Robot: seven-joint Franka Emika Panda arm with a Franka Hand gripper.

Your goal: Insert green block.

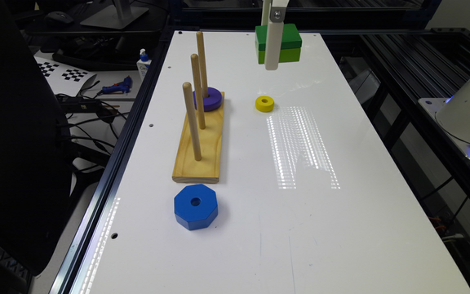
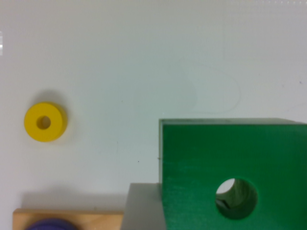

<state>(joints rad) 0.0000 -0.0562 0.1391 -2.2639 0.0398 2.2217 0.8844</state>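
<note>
The gripper (image 1: pixel 273 61) hangs above the far part of the white table (image 1: pixel 300 228), and it is closed on the green block (image 1: pixel 287 44), which it holds clear of the tabletop. In the exterior view a pale finger (image 1: pixel 273 45) runs down across the near face of the block, covering its middle; the dark green top and the lighter green side show on either side of it. In the wrist view the block's dark green top (image 2: pixel 230 153) is seen close up with its round hole (image 2: pixel 236 198), and a grey finger (image 2: pixel 143 207) presses against one side of it. A small yellow ring (image 1: pixel 264 103) lies flat on the table below and nearer the camera than the held block, apart from everything else. Toward the exterior view's left of the ring stands a wooden base (image 1: pixel 202 143) with three upright pegs (image 1: pixel 192 120) in a row. A purple ring (image 1: pixel 208 99) sits on the farthest peg, resting on the base, while the other two pegs are bare. A blue octagonal block (image 1: pixel 196 206) with a centre hole lies on the table just off the near end of the base, not touching it. The green block is well apart from the pegs, off to the exterior view's right of them.
</note>
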